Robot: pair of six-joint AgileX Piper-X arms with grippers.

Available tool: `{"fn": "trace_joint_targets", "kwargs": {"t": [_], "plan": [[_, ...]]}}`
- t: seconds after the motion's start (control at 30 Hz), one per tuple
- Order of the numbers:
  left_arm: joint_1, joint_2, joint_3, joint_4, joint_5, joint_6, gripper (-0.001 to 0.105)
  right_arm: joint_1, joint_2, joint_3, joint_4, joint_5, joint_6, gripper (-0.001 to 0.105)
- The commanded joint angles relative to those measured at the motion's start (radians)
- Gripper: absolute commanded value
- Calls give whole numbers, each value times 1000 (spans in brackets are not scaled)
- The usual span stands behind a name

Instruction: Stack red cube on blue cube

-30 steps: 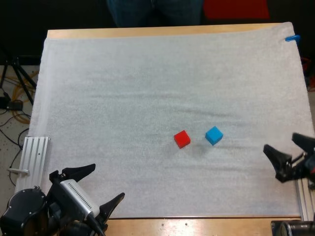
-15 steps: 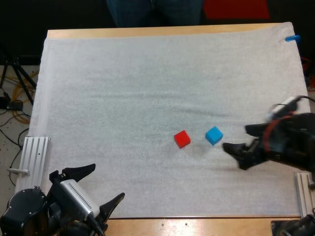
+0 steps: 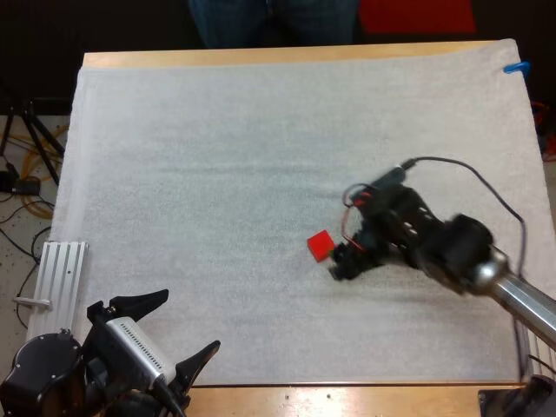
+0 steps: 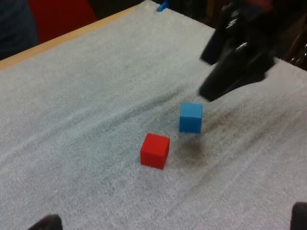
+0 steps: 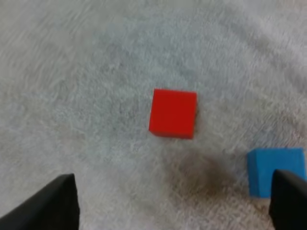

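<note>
The red cube (image 3: 321,246) lies on the white mat (image 3: 217,174), right of centre. The blue cube (image 4: 191,117) sits just to the right of the red cube (image 4: 155,150), a small gap between them. In the high view my right arm covers the blue cube. My right gripper (image 3: 347,232) hovers open over the two cubes, touching neither. From its wrist view, the red cube (image 5: 173,113) lies ahead of the spread fingers (image 5: 53,206), and the blue cube (image 5: 276,171) is beside one fingertip. My left gripper (image 3: 178,330) stands open at the near left corner, holding nothing.
An aluminium rail (image 3: 56,282) lies along the mat's left edge near my left arm. A person's legs (image 3: 269,22) stand beyond the far side of the table. A tripod and cables (image 3: 26,148) are on the floor to the left.
My right arm has swept in from the right edge, leftward, until its open gripper is over the cubes. Neither the cubes nor the left arm has moved.
</note>
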Motion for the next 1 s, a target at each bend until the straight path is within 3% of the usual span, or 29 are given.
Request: {"fn": "trace_joint_targets", "kwargs": {"t": [0.0, 0.43, 0.97], "plan": [[-4, 1, -6, 2, 15, 3, 87, 0, 27, -26, -8, 13, 0, 77], [-4, 1, -6, 2, 15, 3, 87, 0, 317, -169, -3, -7, 20, 77], [-4, 1, -6, 2, 15, 3, 87, 0, 502, -175, -68, -37, 52, 77]]}}
